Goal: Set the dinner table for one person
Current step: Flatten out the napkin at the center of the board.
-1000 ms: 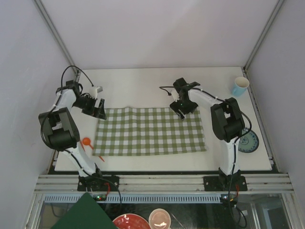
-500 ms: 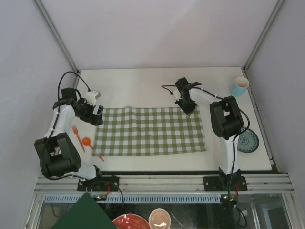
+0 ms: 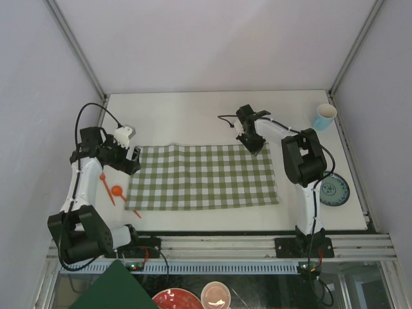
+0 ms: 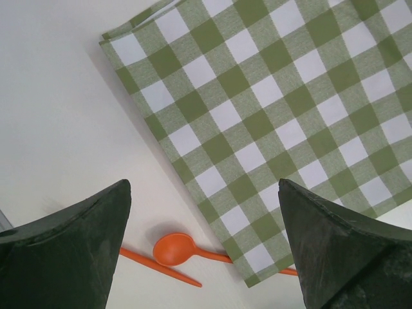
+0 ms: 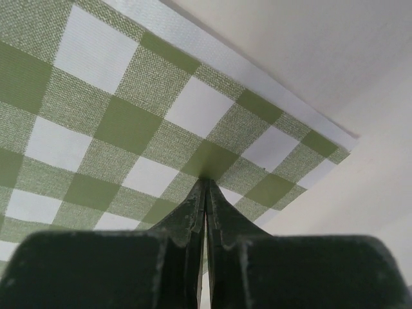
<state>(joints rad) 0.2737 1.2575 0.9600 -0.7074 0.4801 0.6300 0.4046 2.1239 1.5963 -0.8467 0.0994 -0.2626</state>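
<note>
A green-and-white checked cloth [image 3: 203, 177] lies spread flat on the off-white dinner table [image 3: 187, 116]. My left gripper [image 3: 132, 158] hovers open over the cloth's left edge; its wrist view shows the cloth [image 4: 277, 96] between the wide-apart jaws [image 4: 203, 187], which hold nothing. My right gripper [image 3: 256, 147] is shut at the cloth's far right corner. Its closed tips [image 5: 206, 180] touch the cloth [image 5: 129, 129]; whether any fabric is pinched does not show. An orange spoon [image 3: 116, 190] [image 4: 172, 249] lies left of the cloth, its handle running under the near left corner.
A thin orange utensil [image 3: 104, 187] [image 4: 161, 267] lies beside the spoon. A light blue cup [image 3: 325, 116] stands at the far right corner. A blue-green patterned plate [image 3: 336, 191] sits at the right edge behind the right arm. Below the table's front rail are a red bowl [image 3: 174, 299] and a green board [image 3: 112, 290].
My left arm has risen a little and its elbow has swung towards the near side, uncovering more of the orange utensils. My right gripper has shut at the cloth's far right corner.
</note>
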